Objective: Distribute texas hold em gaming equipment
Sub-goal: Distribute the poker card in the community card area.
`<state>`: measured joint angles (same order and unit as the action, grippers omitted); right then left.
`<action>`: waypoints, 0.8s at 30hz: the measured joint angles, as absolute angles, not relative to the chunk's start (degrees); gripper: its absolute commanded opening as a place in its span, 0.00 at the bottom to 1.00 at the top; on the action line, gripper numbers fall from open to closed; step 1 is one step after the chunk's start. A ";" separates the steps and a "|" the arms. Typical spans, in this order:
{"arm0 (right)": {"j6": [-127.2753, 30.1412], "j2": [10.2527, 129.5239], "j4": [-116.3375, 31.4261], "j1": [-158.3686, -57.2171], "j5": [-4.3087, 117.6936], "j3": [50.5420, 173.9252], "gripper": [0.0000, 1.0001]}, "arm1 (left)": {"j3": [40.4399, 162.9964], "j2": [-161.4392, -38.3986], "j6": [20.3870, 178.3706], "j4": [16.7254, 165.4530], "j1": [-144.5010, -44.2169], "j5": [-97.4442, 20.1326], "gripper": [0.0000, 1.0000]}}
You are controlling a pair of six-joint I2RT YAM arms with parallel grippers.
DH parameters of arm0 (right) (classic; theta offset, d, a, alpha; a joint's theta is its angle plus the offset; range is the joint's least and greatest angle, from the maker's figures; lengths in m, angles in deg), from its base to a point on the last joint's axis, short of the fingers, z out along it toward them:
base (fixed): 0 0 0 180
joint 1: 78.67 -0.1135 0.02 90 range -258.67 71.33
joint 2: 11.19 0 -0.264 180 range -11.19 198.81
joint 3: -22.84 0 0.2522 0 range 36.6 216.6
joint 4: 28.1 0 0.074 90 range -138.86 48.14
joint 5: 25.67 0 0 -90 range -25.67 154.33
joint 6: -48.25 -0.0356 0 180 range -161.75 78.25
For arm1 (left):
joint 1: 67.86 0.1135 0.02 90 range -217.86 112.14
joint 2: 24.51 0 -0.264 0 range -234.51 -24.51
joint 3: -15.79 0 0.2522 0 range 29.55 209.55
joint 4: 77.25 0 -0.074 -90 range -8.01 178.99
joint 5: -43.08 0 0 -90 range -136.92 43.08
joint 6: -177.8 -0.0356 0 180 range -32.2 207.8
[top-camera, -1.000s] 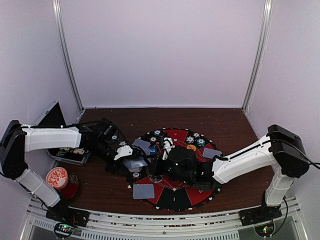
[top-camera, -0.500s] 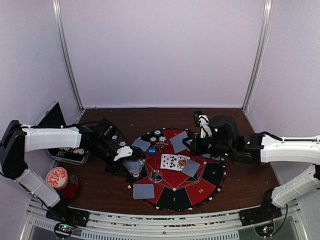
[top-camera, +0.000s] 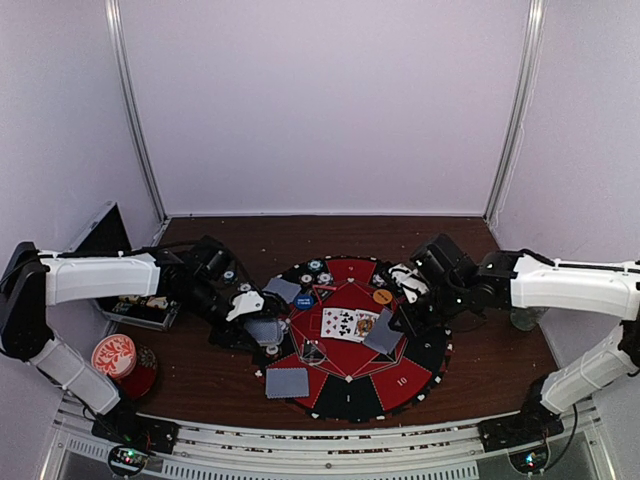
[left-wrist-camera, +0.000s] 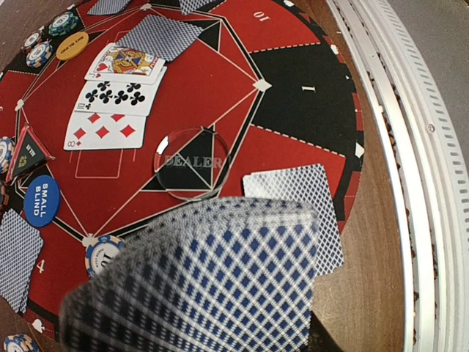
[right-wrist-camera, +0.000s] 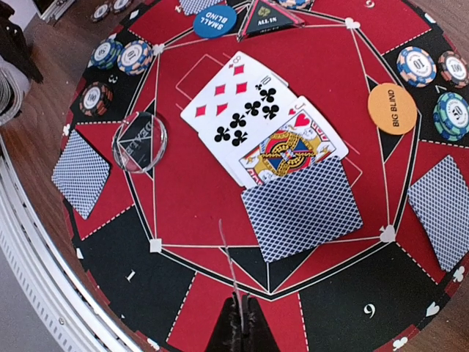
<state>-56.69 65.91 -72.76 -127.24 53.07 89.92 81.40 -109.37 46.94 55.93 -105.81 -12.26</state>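
Three face-up cards (right-wrist-camera: pixel 253 121) are being partly covered by a face-down card (right-wrist-camera: pixel 302 209) on the mat (right-wrist-camera: pixel 190 198). A blue-backed card stack (left-wrist-camera: pixel 212 286) is being gripped by the left gripper (top-camera: pixel 258 322); the right gripper (top-camera: pixel 400 316) cannot be judged open or closed.

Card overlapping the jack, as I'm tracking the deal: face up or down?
Face down: the card shows its checked back, covering the jack's lower edge.

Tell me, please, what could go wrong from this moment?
The deck in the left tool is fanned loosely, so cards may slip out. The face-down card already covers part of the jack; the right tool, laying its held card, may shift this row.
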 measured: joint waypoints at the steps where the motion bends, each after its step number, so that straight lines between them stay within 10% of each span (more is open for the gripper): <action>1: -56.08 66.17 -73.63 -127.11 52.48 90.25 0.00 | 81.40 -109.26 46.94 55.93 -105.81 -12.09 0.39; 24: -51.95 77.12 -76.78 -121.63 52.76 92.72 0.05 | 81.40 -109.26 46.50 55.66 -105.81 -11.02 0.39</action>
